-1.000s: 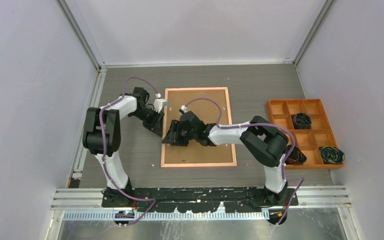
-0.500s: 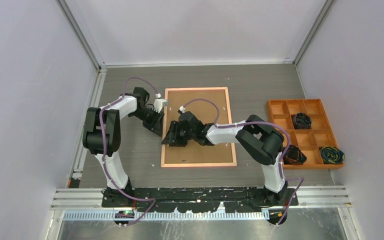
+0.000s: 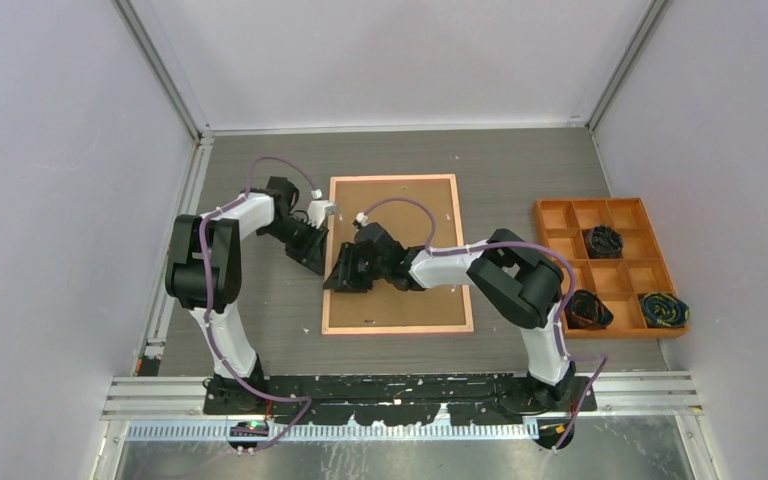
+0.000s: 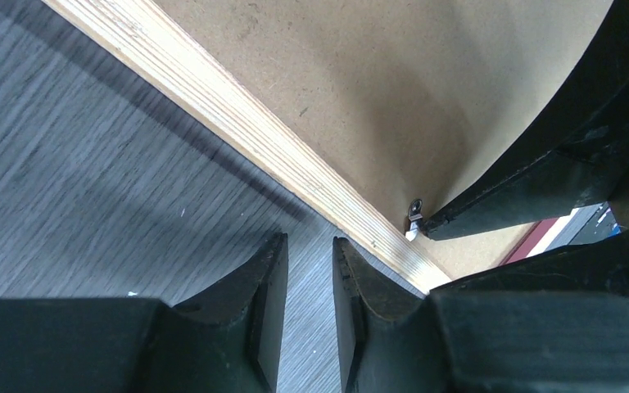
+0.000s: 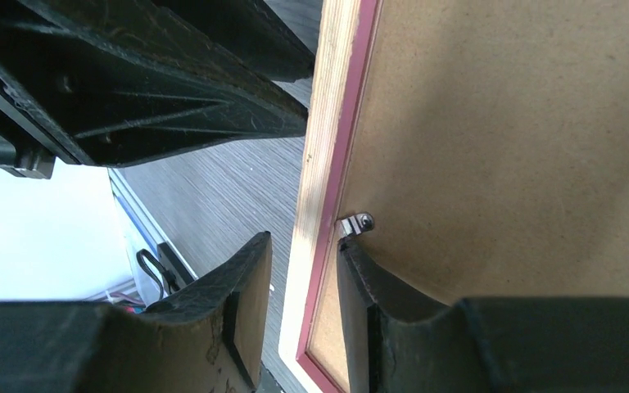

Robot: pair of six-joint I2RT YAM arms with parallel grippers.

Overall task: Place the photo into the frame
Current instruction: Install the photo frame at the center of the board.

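In the top view the frame (image 3: 398, 327) lies flat on the desk (image 3: 280, 310), back upward, with a brown backing board (image 3: 410, 290) filling its opening. The photo shows nowhere, so I cannot tell whether it lies beneath the board. Both arms crowd the frame's left rail: the left claw (image 3: 312, 262) hangs just outside it and the right claw (image 3: 335, 282) sits on it, so a careless move could knock them together. The orange tray (image 3: 640, 242) stands well apart and is not at risk. From the left wrist, the left claw (image 4: 309, 246) is released, its jaws only narrowly parted with nothing between them, above bare desk beside the wooden rail (image 4: 237, 115). It steadies nothing, so a pull on the frame would probably drag it across the desk. A small metal tab (image 4: 414, 213) sits at the board's edge, with a finger of the right claw touching or nearly touching it. From the right wrist, the right claw (image 5: 303, 246) straddles the rail, one finger outside and one on the board beside the tab (image 5: 356, 223). It is not clenched, since a sliver of gap shows at the outer finger. If it grips here it may catch the rail and miss the tab, lift the frame, or bend the tab and shift the board.
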